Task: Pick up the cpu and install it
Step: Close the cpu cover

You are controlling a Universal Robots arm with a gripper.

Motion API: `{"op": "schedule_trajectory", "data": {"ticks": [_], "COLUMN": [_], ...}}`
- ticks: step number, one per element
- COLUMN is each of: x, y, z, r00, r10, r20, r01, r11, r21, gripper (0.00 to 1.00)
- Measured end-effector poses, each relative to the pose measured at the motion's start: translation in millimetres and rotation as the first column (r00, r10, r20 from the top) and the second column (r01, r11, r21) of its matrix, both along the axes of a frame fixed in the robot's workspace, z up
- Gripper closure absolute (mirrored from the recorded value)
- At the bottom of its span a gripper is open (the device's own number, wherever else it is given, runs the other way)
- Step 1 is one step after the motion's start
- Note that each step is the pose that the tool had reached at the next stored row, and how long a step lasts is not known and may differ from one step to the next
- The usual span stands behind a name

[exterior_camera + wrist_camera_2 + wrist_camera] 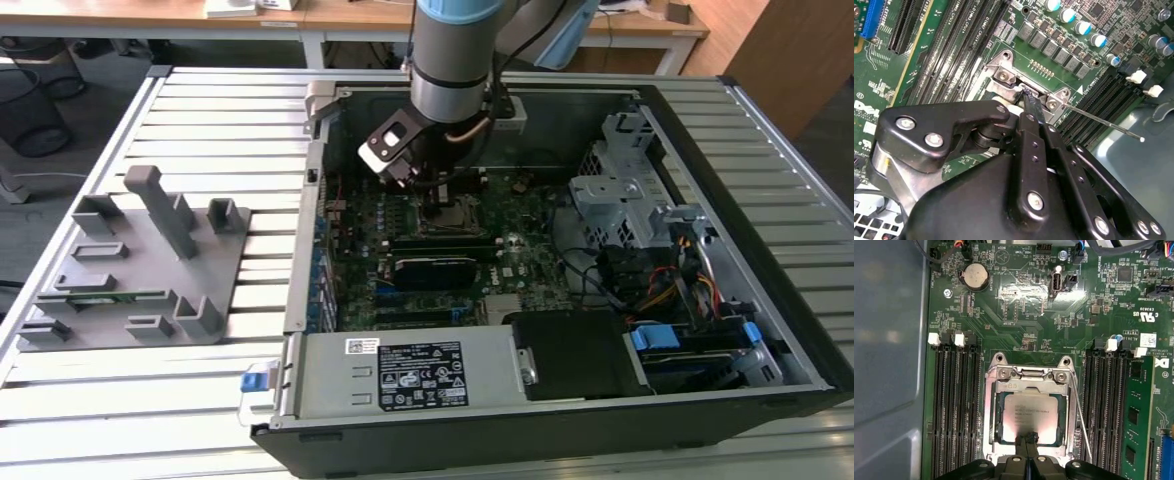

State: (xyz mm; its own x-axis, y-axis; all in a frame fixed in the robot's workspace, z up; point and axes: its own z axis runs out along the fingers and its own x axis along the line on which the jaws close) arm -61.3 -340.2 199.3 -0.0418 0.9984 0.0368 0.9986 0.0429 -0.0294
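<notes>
Pressing together with no gap between them, the 2 fingers [1025,444] of the gripper [1029,436] hold nothing and set their tips at one edge of the cpu [1030,412], over its silver top, in the first wrist view. The cpu lies flat inside the socket frame [990,410], between 2 banks of memory slots [954,405] on the motherboard [1019,315], a thin wire lever [1078,410] just beside the frame. In the exterior view the arm [451,70] stands over the board inside the open computer case [534,440].

gripper [1029,440] low over socket frame [1029,374], low memory slots [956,405] flanking both sides, upright memory stick [1136,415] near, thin lever wire [1080,410] just beside frame, case wall [889,365] beyond slots, drive cage [627,190] well apart
</notes>
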Motion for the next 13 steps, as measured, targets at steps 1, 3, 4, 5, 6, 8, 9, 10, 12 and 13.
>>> {"op": "schedule_trajectory", "data": {"ticks": [1, 3, 4, 5, 6, 8, 9, 10, 12, 13], "x": [-0.1, -0.1, -0.1, 0.0, 0.1, 0.2, 0.1, 0.1, 0.1, 0.0], "y": [-0.1, -0.2, -0.1, 0.0, 0.0, 0.2, 0.1, 0.1, 0.1, 0.0], "z": [-0.6, -1.4, -1.5, -1.5, -1.1, 0.8, 2.2, 2.6, 2.9, 3.5], "r00": [1.0, 1.0, 1.0, 1.0, 1.0, 1.0, 1.0, 1.0, 1.0, 1.0], "r10": [0.0, 0.0, 0.0, 0.0, 0.0, 0.0, 0.0, 0.0, 0.0, 0.0], "r20": [-0.001, -0.0021, -0.002, -0.0017, -0.0013, -0.0008, -0.0014, -0.0014, -0.0014, -0.0017], "r01": [0.0, 0.0, 0.0, 0.0, 0.0, 0.0, 0.0, 0.0, 0.0, 0.0], "r11": [1.0, 1.0, 1.0, 1.0, 1.0, 1.0, 1.0, 1.0, 1.0, 1.0], "r21": [-0.0004, -0.0007, -0.0006, 0.0, 0.0005, 0.0013, 0.0004, 0.0004, 0.0005, 0.0], "gripper": [0.89, 0.89, 0.89, 0.89, 0.89, 0.89, 0.89, 0.89, 0.89, 0.89]}}
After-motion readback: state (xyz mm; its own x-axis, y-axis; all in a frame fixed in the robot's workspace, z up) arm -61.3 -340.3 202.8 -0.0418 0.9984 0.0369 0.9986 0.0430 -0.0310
